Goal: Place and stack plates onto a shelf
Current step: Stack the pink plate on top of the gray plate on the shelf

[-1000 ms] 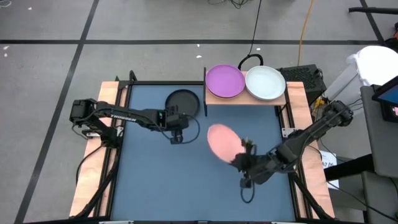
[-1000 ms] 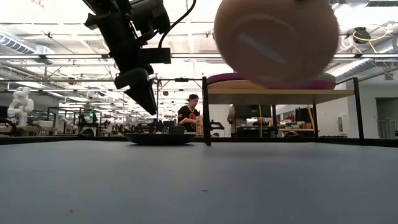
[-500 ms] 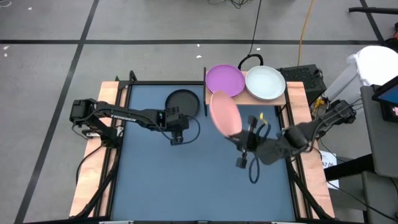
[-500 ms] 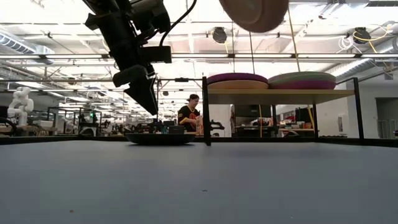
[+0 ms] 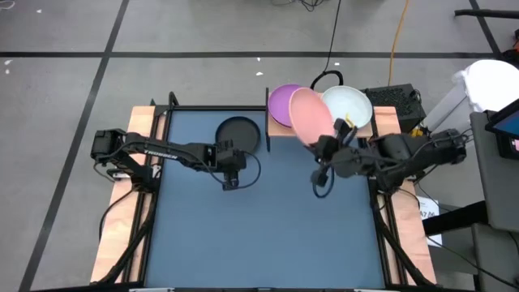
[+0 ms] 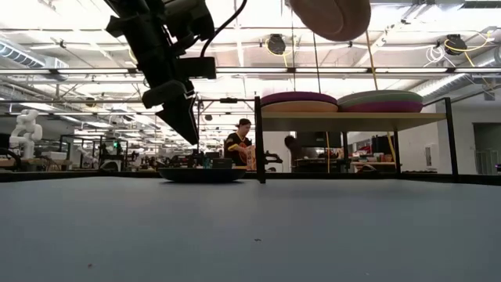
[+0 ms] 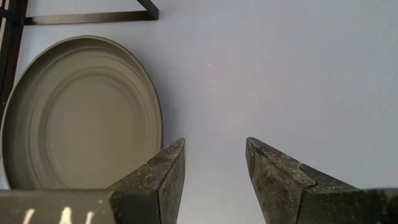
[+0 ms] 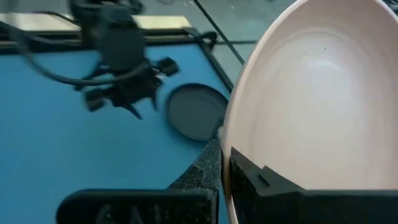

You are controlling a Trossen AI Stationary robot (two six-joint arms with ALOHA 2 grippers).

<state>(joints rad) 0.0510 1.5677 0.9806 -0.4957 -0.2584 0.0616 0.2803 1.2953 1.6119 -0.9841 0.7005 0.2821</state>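
Table [image 5: 268, 235]: blue work surface, well below my right jaws; my left jaws hang low over it.
Shelf [image 5: 357, 129]: light-wood board raised on dark legs, just ahead of and under my right jaws. It carries the purple plate [image 5: 278, 102] and the whitish plate [image 5: 353, 104] side by side; the low view suggests each is the top of a short stack.
Pink plate [image 5: 310, 117]: carried in my right jaws by its near rim, tilted, raised over the shelf's front edge and overlapping both plates from above. In the low view it rides well clear of the stacks.
Dark grey plate [image 5: 239, 133]: flat on the table, just ahead of my left jaws and a little to one side, not touched.
Right gripper [image 5: 334, 143]: jaws pressed together on the pink plate's rim. The arm reaches in from the table's right edge, stretched almost level toward the shelf, wrist turned so the plate leans.
Left gripper [image 5: 231, 180]: jaws spread and empty, pointing down at bare table. The arm lies extended from the left edge, waiting.
Step in hand, my judgement: setting the pink plate on one stack. Done well, I pick one stack, centre the plate over it, level the wrist, lower until rim meets rim, and only then release. Letting go while tilted or astride both stacks risks a slide off the shelf.
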